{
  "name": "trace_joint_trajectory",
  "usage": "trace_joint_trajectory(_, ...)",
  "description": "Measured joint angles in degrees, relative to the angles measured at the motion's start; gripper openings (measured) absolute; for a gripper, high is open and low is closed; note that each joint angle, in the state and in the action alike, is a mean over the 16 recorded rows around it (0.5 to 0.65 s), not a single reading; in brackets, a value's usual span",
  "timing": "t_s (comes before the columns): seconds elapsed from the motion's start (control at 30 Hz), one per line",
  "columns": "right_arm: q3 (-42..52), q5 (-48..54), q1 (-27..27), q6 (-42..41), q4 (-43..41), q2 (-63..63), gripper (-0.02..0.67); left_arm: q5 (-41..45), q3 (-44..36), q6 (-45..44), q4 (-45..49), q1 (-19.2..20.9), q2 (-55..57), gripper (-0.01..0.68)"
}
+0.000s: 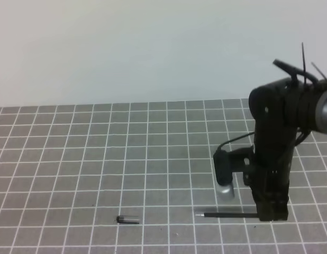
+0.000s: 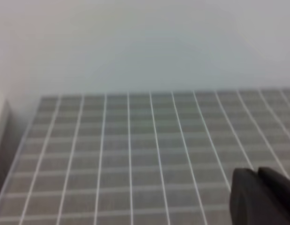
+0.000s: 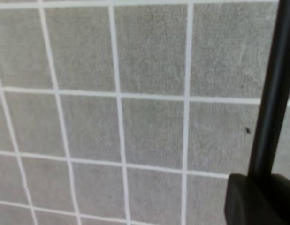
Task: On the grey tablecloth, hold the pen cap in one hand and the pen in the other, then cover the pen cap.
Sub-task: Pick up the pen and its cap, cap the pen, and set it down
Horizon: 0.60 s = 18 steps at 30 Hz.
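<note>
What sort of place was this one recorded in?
Most likely a lab or test bench set up for robot trials, not a home or shop. A grey tablecloth with a white grid covers the surface, the backdrop is a plain pale wall, and only a pen and pen cap lie out.

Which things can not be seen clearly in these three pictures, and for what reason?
- Right gripper, exterior high view: its own dark body hides the fingertips and the rear end of the pen.
- Right wrist view: the pen is cut off by the upper edge; both fingertips show.
- Pen cap, exterior high view: too small to see details.
- Left gripper, left wrist view: blurred, cut off by the corner.
</note>
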<state>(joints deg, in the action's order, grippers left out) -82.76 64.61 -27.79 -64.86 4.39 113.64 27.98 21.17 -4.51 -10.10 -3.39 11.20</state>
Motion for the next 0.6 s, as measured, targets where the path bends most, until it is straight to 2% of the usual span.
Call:
trace_joint_trajectory(0.27,-3.99,4.19,-0.06,1.5,2.39,-0.67,0.067,9.67,7.34,-8.73,-5.74,0.0,10.14,-0.003)
trace_joint_trajectory(0.6,-4.86,4.38,-0.13,4.36,3.54,-0.71,0.067,19.47,20.86,-20.65,-12.48,0.0,28.2,-0.003)
